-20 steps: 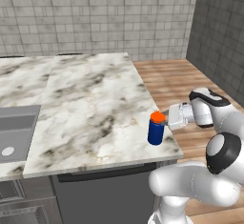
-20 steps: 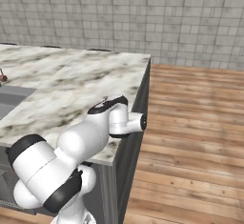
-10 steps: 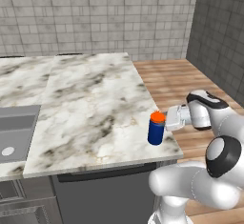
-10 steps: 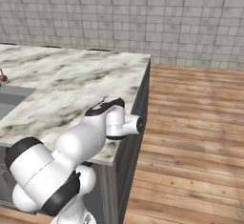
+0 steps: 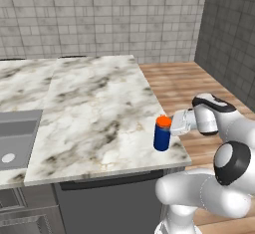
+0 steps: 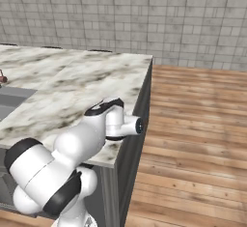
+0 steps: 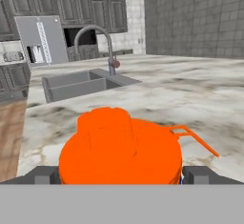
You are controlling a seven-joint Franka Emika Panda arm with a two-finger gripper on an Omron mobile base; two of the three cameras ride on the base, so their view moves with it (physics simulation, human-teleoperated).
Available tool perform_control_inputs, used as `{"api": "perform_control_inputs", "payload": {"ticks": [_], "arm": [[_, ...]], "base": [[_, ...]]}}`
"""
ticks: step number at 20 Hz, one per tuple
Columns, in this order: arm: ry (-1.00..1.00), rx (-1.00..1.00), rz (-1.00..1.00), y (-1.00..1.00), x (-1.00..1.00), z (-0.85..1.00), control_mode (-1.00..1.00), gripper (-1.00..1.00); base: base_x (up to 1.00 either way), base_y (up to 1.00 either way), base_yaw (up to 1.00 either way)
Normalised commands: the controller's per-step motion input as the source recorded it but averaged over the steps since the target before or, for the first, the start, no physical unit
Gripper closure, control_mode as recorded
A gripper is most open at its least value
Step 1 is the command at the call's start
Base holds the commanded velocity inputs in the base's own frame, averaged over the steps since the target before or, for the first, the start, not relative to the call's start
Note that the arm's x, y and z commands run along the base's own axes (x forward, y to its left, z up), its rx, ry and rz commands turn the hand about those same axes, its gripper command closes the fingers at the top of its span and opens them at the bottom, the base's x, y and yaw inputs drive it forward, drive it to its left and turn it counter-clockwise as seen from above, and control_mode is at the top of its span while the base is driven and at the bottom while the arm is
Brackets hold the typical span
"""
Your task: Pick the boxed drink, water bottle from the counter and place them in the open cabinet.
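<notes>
The water bottle (image 5: 161, 136), dark blue with an orange-red cap, stands upright near the right front corner of the white marble counter (image 5: 99, 103). My gripper (image 5: 174, 126) reaches in level from the right, right up against the bottle's cap. In the hand view the orange cap (image 7: 119, 147) looms large between the two dark fingertips (image 7: 45, 174), which stand wide on either side of it; the gripper (image 7: 121, 175) is open. The boxed drink and the open cabinet are out of view.
A steel sink (image 5: 15, 138) is set into the counter at the left, with a curved faucet (image 7: 102, 39) behind it. Wood floor (image 6: 193, 124) lies beyond the counter's right edge. My own white arm (image 6: 96, 129) covers the counter's corner in the right base view.
The hand has slid a little to the left, closer to the water bottle. The bottle has shifted slightly to the left and the jaws stay wide.
</notes>
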Motion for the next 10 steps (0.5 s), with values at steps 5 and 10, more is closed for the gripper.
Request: {"api": "perform_control_inputs", "payload": {"ticks": [5,10], "arm": [[0.00,0.00,-0.01,0.05,0.11,-0.03,-1.00,-1.00],[0.00,0.00,-0.01,0.05,0.00,-0.12,-1.00,-1.00]], "base": [[0.00,0.00,0.00],[0.00,0.00,0.00]]}}
